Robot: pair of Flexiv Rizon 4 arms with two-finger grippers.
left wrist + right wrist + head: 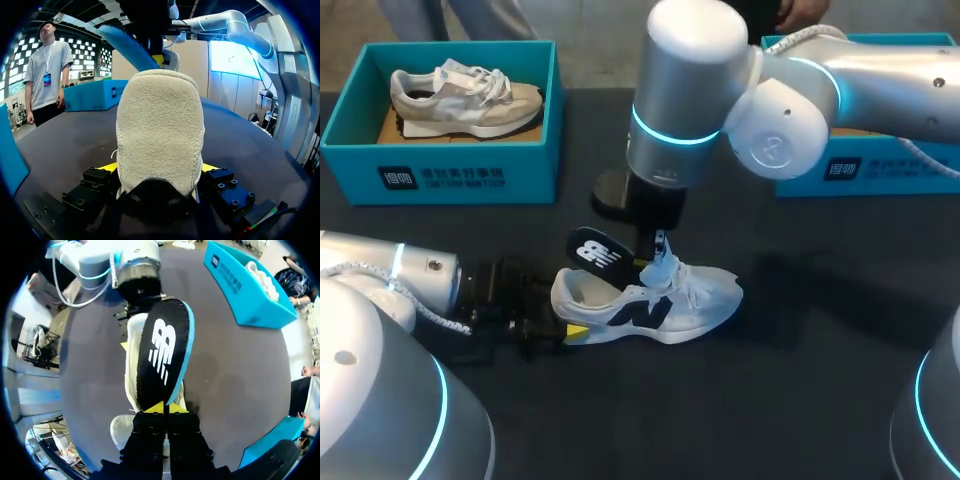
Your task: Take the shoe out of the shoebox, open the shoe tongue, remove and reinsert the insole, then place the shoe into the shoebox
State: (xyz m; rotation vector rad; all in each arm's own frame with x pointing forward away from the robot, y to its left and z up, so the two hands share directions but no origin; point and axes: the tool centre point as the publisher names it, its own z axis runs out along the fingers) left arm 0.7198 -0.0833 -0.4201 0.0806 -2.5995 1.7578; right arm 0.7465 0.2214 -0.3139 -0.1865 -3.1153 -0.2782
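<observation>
On the black tabletop [800,390], nearer the robot than two teal cardboard shoeboxes [440,165], a white mesh sneaker with a dark logo [655,308] stands on its sole. The left gripper [566,329] is clamped on its heel from both sides. Over the shoe's opening, the right gripper [165,408] pinches one end of a black foam insole with a blue underside [162,352], which it holds tilted. A beige sneaker [465,98] lies in the left-hand box.

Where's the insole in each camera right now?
Head view: insole tilted above the white shoe's heel opening.
Left wrist view: blue strip beyond the shoe's heel.
Right wrist view: black, logo up, between the right gripper's fingers.
Shared landmark: the white shoe.
</observation>
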